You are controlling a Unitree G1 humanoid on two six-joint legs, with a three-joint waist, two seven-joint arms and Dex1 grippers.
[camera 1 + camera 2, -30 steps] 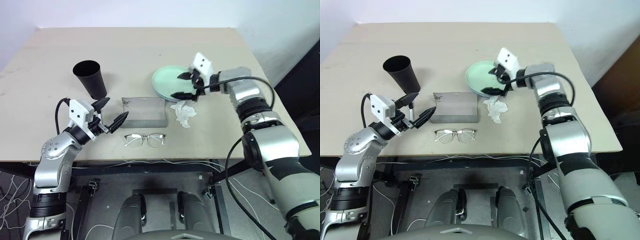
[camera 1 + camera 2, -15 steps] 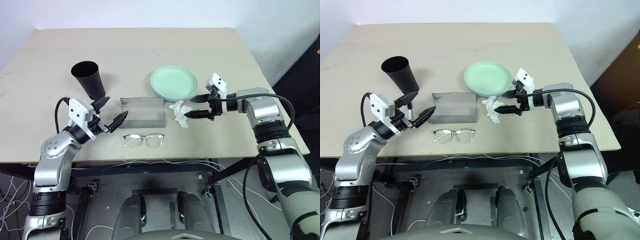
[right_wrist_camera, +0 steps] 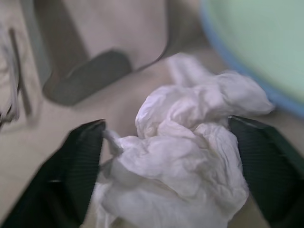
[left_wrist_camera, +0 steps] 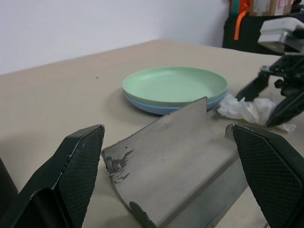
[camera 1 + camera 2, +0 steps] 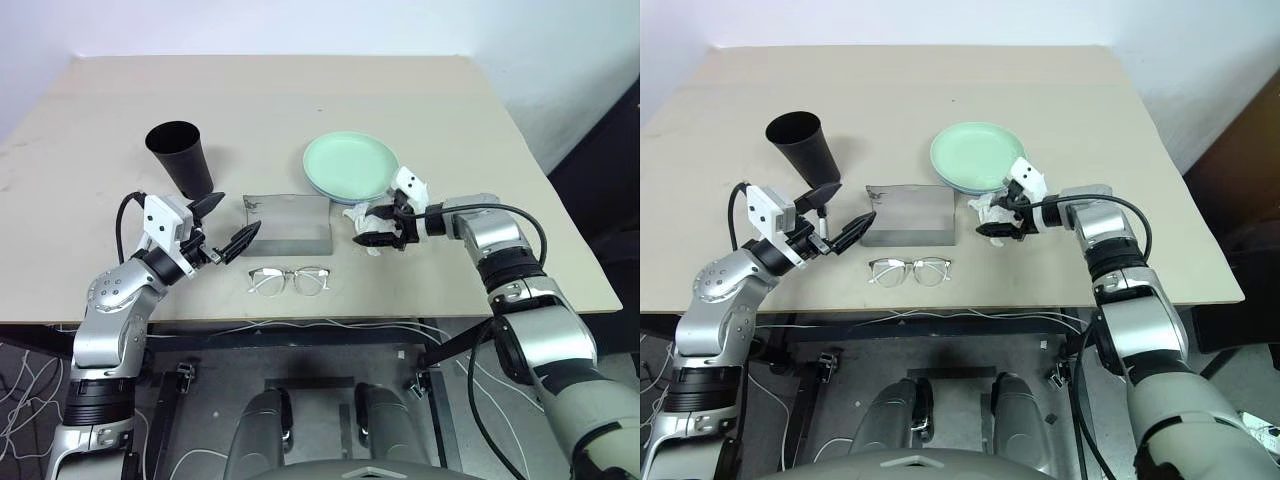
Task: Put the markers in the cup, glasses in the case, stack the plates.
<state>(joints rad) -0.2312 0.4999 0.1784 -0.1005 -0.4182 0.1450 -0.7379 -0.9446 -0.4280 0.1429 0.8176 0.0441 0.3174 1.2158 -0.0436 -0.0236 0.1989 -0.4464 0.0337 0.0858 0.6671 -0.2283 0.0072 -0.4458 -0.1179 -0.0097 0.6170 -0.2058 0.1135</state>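
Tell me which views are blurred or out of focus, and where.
Right wrist view: soft all over, the crumpled tissue least, the case and plate rim smeared. Left wrist view: the case and stacked plates sharp, background soft. Head views: evenly lit, sharp.

Mint plate [image 5: 350,166] stacked on blue; glasses [image 5: 288,280] before case [image 5: 287,224].

Crumpled white tissue [image 3: 180,156] on table [image 5: 300,100]
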